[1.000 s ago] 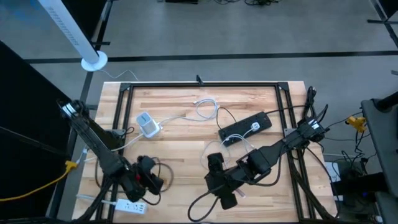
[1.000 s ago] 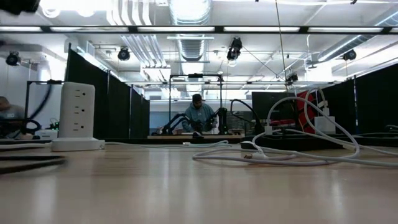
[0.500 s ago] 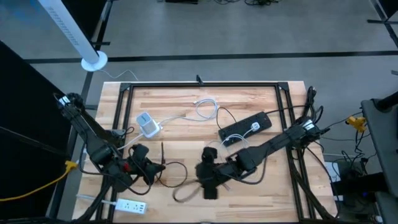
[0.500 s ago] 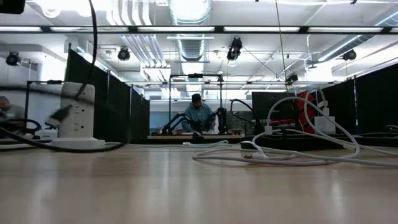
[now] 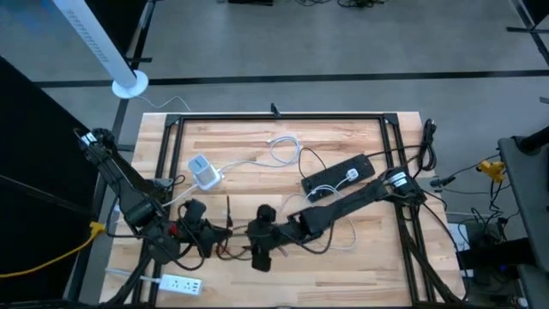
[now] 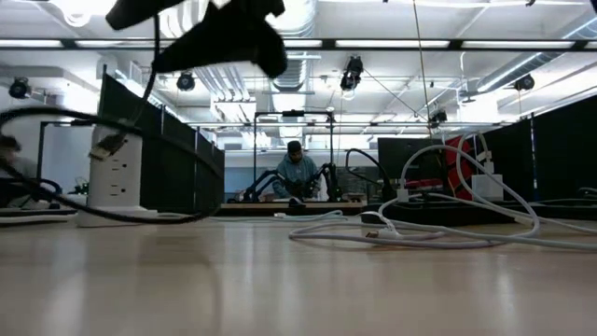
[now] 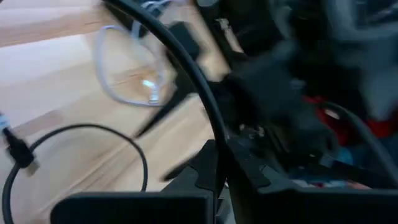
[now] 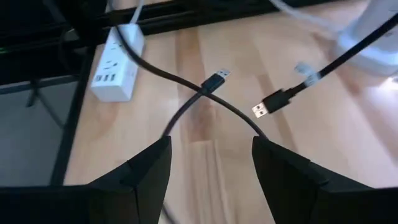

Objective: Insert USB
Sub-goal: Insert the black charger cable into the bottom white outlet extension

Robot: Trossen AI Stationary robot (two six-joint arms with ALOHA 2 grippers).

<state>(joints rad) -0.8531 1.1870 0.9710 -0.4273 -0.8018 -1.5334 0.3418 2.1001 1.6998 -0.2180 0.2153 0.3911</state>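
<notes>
A black cable (image 5: 230,233) with a USB plug at each end (image 8: 268,107) (image 8: 215,79) hangs near the table's front between my two grippers. My left gripper (image 5: 204,228) is shut on it. My right gripper (image 5: 250,239) is open and points toward the table's left. The crossed cable strands (image 8: 205,93) lie beyond its fingers. One plug (image 6: 105,146) hangs above the table in front of the white tower socket block (image 6: 116,177). A flat white power strip (image 8: 115,62) lies at the front left edge. My left gripper pinches the black cable (image 7: 217,158) between its two fingers, at a place along its length and not at a plug. The cable is lifted at the hold. From there it sags in a slack loop (image 6: 140,217) clear of the table.
A black power strip (image 5: 339,176) with a white plug in it lies at centre right. A coiled white cable (image 5: 285,150) runs from the tower block (image 5: 203,172) toward the far edge. A dark metal frame (image 5: 274,118) borders the table. A person shows far off in the room (image 6: 297,173).
My right gripper has travelled toward the table's left edge, up to the black cable. My left gripper has gone a little toward the far edge and up with the cable. The cable's coil has been drawn out, and a plug now hangs in the air.
</notes>
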